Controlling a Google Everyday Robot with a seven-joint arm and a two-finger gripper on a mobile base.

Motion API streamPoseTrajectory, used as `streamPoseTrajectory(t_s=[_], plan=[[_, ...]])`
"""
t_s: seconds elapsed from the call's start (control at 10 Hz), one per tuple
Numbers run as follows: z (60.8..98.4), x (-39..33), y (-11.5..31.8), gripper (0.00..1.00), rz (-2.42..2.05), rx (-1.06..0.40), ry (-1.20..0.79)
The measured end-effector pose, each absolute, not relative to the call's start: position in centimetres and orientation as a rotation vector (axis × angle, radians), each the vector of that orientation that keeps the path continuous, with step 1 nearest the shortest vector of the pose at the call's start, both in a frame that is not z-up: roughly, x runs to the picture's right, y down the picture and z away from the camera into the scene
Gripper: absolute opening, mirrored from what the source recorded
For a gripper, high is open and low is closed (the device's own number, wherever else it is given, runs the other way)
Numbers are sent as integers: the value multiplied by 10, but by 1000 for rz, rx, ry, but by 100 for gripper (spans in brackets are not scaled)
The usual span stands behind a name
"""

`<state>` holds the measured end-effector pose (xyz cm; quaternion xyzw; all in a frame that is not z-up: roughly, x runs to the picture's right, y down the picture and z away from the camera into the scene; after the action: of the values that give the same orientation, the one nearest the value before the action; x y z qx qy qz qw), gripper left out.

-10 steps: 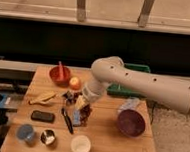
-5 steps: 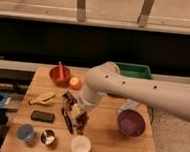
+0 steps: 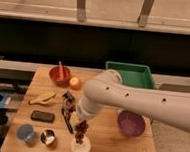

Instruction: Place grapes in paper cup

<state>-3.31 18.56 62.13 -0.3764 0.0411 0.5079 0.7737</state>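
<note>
The grapes (image 3: 80, 131), a dark red-purple bunch, hang upright over the paper cup (image 3: 80, 147), with their lower end at the cup's mouth. The cup is short and white and stands near the table's front edge. My gripper (image 3: 71, 114) is at the end of the white arm, just left of and above the grapes, and is shut on the bunch's top. The arm reaches in from the right and hides part of the table behind the cup.
On the wooden table (image 3: 103, 141) are a blue cup (image 3: 26, 132), a metal cup (image 3: 47, 136), a black flat object (image 3: 42, 116), a banana (image 3: 42, 97), a red bowl (image 3: 60, 75), an orange fruit (image 3: 75, 83) and a purple bowl (image 3: 131, 123). A green bin (image 3: 130, 75) stands at the back.
My gripper has carried the grapes from the middle of the table towards the front, until they hang over the paper cup.
</note>
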Motion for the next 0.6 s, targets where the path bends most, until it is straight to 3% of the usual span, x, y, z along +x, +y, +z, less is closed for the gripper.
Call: streamPoseTrajectory(t_s=[0.3, 0.4, 0.6], plan=[[625, -27, 200, 0, 1143, -839, 70], [627, -27, 205, 5, 1156, -853, 56], [632, -27, 216, 24, 1179, -884, 31]])
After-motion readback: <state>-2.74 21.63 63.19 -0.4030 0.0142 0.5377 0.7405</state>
